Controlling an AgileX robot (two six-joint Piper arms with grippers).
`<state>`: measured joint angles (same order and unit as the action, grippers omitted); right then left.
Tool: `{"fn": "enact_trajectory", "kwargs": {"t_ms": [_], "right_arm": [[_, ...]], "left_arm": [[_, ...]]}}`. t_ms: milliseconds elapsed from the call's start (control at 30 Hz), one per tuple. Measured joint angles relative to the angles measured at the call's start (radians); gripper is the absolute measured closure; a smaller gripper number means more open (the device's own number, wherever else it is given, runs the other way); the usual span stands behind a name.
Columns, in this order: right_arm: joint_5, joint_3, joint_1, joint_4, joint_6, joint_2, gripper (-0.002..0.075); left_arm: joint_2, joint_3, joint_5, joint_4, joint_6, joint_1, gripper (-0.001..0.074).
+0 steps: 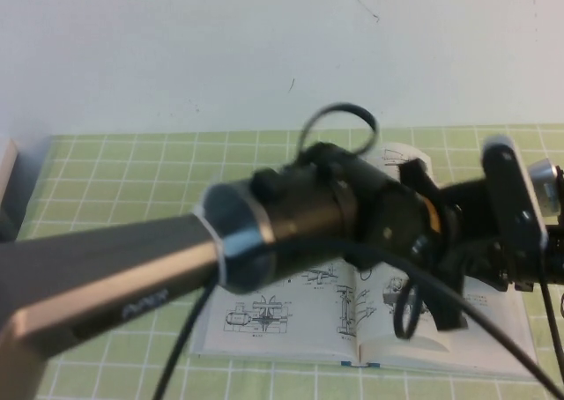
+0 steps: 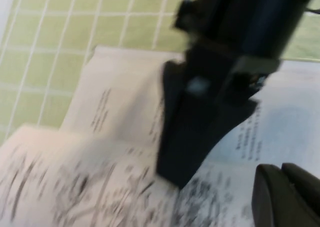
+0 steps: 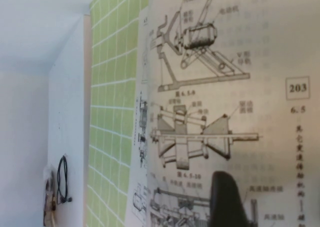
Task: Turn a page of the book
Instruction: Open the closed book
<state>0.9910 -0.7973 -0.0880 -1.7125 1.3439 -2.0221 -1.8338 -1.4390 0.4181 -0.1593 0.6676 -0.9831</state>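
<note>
The book (image 1: 291, 316) lies open on the green grid mat, with machine drawings on its white pages. My right gripper (image 1: 445, 303) reaches in from the right over the right-hand side. In the right wrist view the page (image 3: 225, 87) stands close in front, with drawings and the number 203. One dark finger (image 3: 227, 202) lies against it and the other is hidden. In the left wrist view the right gripper (image 2: 180, 162) comes down on the curling page (image 2: 90, 187). My left gripper (image 2: 287, 197) is shut and empty, hovering over the book (image 1: 410, 241).
The green grid mat (image 1: 132, 171) covers the table around the book, with a white wall behind. The left arm (image 1: 132, 277) crosses the front of the high view and hides much of the book's left side. Black cables (image 1: 185, 347) hang from it.
</note>
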Motion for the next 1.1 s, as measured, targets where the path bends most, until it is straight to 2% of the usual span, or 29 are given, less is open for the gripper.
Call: {"fn": "enact_trajectory", "kwargs": {"t_ms": [200, 333, 767, 1100], "right_arm": [[0.003, 0.000, 0.000, 0.000, 0.022, 0.000, 0.0339], [0.003, 0.000, 0.000, 0.000, 0.033, 0.000, 0.0339], [0.003, 0.000, 0.000, 0.000, 0.046, 0.000, 0.0339], [0.003, 0.000, 0.000, 0.002, 0.055, 0.000, 0.0339]], "left_arm": [[-0.069, 0.000, -0.030, 0.079, -0.002, -0.097, 0.0738], [-0.120, 0.000, -0.032, 0.092, -0.002, -0.123, 0.0738], [-0.224, -0.002, -0.013, 0.159, -0.004, -0.121, 0.0738], [-0.238, -0.006, 0.013, 0.167, -0.064, -0.071, 0.0738]]}}
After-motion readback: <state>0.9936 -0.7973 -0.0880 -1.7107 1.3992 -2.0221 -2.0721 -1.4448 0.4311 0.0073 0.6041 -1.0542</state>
